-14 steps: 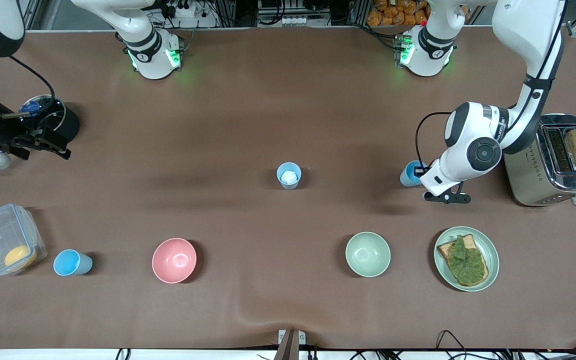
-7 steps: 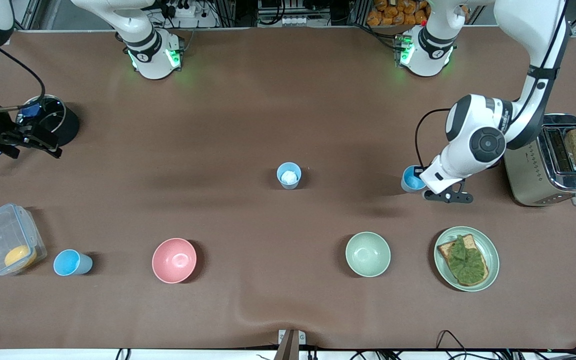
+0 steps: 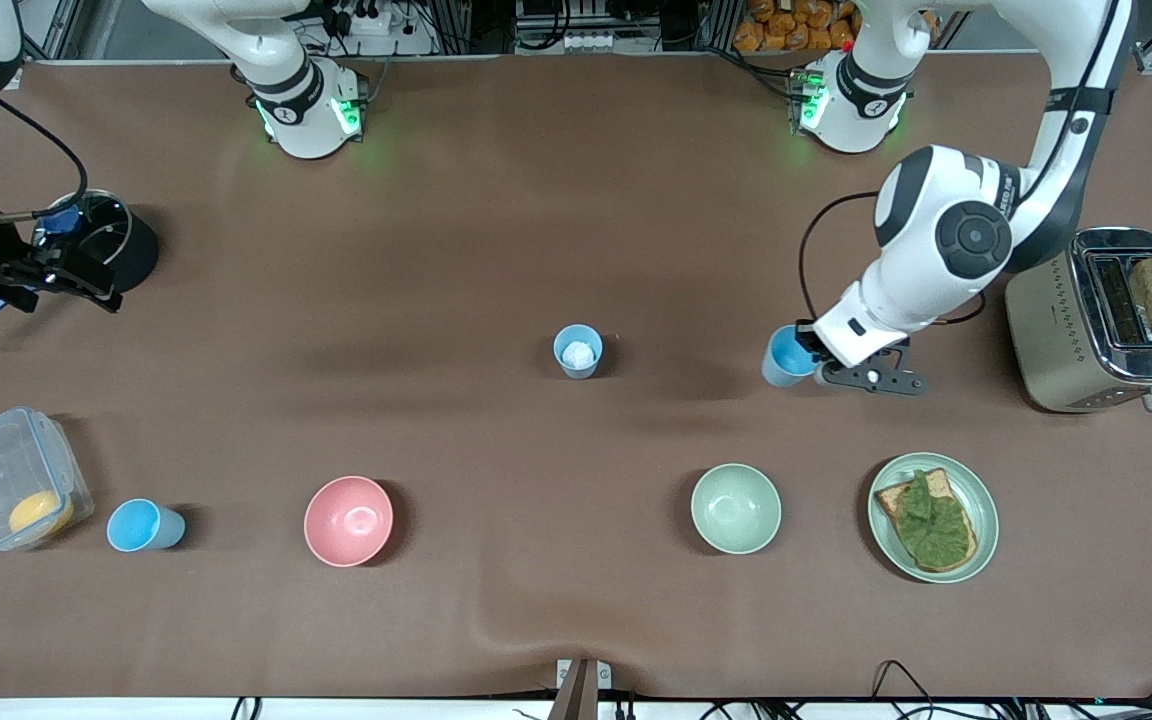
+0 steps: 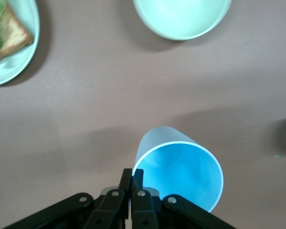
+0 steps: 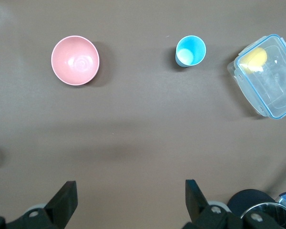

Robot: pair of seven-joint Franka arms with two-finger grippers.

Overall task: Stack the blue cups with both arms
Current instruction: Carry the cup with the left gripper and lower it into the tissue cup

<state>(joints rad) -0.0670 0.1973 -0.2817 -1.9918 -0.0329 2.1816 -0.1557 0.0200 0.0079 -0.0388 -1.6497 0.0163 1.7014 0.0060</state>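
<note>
My left gripper (image 3: 816, 365) is shut on the rim of a blue cup (image 3: 786, 357) and holds it tilted over the table between the middle cup and the toaster. In the left wrist view the fingers (image 4: 137, 179) pinch the cup's wall (image 4: 181, 171). A paler blue cup (image 3: 577, 351) with something white inside stands at the table's middle. Another blue cup (image 3: 141, 525) stands beside the clear container; it also shows in the right wrist view (image 5: 190, 51). My right gripper (image 3: 86, 285) is open and empty (image 5: 129, 195) at the right arm's end of the table.
A pink bowl (image 3: 348, 520) and a pale green bowl (image 3: 735, 508) stand nearer the camera. A plate (image 3: 981, 500) with toast, a toaster (image 3: 1086, 330), a clear container (image 3: 11, 480) and a black pot (image 3: 126, 245) stand toward the table's ends.
My left gripper has carried the blue cup away from the toaster, toward the middle cup. My right gripper stayed almost still near the black pot.
</note>
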